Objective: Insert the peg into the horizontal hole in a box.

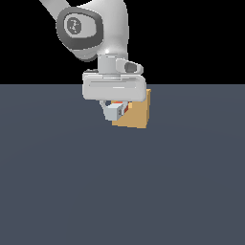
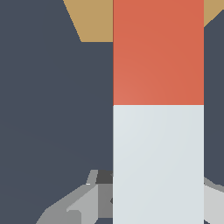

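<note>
My gripper [image 1: 114, 111] is shut on the peg [image 1: 113, 112], holding it by its white part well above the floor. In the wrist view the peg [image 2: 158, 109] fills the middle: white near the fingers [image 2: 74, 205], orange-red toward the box [image 2: 94, 19]. The tan box [image 1: 136, 114] stands right behind the gripper in the exterior view, with the peg's orange-red end pointing at it and close to its face. The hole is hidden behind the peg and the hand in both views. I cannot tell whether the peg's tip touches the box.
A flat dark grey-blue floor [image 1: 122, 191] spreads around the box and gripper. The arm's white links [image 1: 91, 28] rise above the hand. No other objects show.
</note>
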Robot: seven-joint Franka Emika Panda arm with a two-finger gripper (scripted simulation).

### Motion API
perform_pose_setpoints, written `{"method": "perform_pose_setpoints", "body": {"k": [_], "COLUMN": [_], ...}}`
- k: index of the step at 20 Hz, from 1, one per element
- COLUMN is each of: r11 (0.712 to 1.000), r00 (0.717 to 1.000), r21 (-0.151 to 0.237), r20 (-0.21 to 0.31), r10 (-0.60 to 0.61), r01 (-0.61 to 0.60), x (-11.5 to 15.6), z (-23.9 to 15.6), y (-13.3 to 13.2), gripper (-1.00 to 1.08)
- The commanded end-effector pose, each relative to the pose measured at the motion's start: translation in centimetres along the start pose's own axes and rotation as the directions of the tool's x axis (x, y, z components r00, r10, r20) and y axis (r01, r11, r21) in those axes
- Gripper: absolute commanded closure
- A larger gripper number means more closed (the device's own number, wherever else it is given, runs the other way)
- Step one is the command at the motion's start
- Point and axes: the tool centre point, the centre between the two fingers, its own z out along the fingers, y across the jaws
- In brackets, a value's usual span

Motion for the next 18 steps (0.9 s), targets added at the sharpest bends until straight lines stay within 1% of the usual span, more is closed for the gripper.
{"method": "perform_pose_setpoints", "body": {"k": [1,6,18], "r11": [1.0,1.0,1.0], "r00": [1.0,1.0,1.0], "r21": [-0.002,-0.002,-0.001], "r20": [-0.001,-0.001,-0.001], "r10": [0.013,0.021,0.02], "r01": [-0.013,-0.021,-0.02], "x": [0.75,1.33,1.27], "z": [-0.34,-0.49,-0.48], "y": [0.24,0.36,0.58], "gripper": [1.08,1.08,1.08]}}
